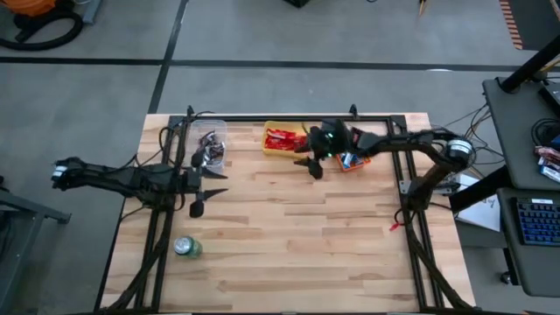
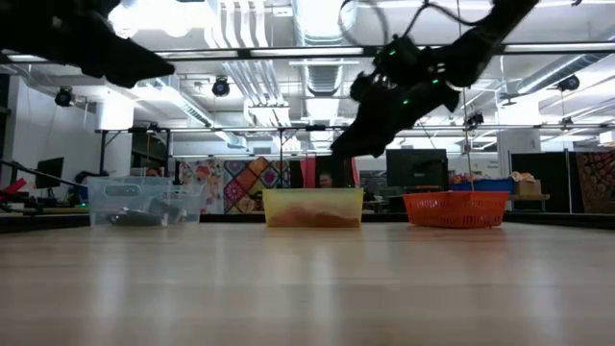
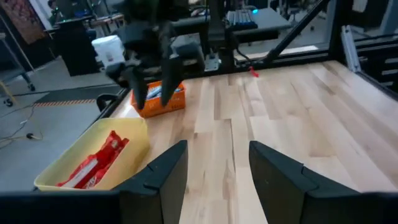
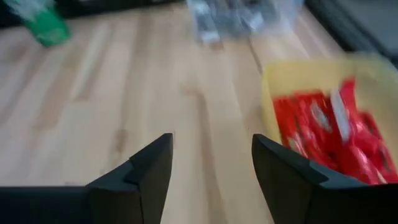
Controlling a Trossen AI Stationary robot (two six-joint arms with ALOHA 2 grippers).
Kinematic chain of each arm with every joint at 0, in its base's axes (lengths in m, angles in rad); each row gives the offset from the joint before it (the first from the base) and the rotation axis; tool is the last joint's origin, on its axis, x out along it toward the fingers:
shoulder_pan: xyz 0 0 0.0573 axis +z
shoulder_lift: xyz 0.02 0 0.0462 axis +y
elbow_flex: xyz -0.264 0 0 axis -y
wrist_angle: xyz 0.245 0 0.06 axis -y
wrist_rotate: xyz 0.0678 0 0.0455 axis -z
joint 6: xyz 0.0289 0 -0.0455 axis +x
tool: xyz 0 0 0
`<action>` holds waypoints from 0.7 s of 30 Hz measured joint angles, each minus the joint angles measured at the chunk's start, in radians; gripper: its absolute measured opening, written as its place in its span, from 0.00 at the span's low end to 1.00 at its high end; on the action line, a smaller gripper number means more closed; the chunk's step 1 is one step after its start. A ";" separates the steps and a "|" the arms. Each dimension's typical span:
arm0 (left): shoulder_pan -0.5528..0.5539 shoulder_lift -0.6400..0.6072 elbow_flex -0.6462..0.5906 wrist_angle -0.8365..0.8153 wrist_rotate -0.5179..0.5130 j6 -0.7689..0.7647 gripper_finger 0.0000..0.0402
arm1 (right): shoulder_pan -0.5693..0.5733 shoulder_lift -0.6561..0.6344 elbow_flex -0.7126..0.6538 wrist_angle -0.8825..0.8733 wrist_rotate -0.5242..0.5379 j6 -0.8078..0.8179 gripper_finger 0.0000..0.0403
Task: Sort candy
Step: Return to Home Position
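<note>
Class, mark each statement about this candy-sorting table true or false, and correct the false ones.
1. The yellow plastic bin holds red-wrapped candy bars. True.
2. The round green can stands inside the clear plastic bin. False: it stands on the wooden table, apart from the bins.
3. The right gripper is clamped on a candy bar. False: it is open, with nothing between its fingers.
4. The left gripper is open and empty. True.
</note>
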 joint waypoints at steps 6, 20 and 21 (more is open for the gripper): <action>0.000 -0.171 -0.039 -0.098 0.026 0.003 0.38 | 0.048 -0.171 -0.253 0.279 0.000 -0.016 0.50; 0.000 -0.418 -0.310 0.134 0.050 -0.087 0.38 | 0.058 -0.721 -0.736 0.450 0.006 0.046 0.49; 0.000 -0.410 -0.308 0.121 0.054 -0.104 0.38 | 0.058 -0.769 -0.765 0.453 0.006 0.047 0.49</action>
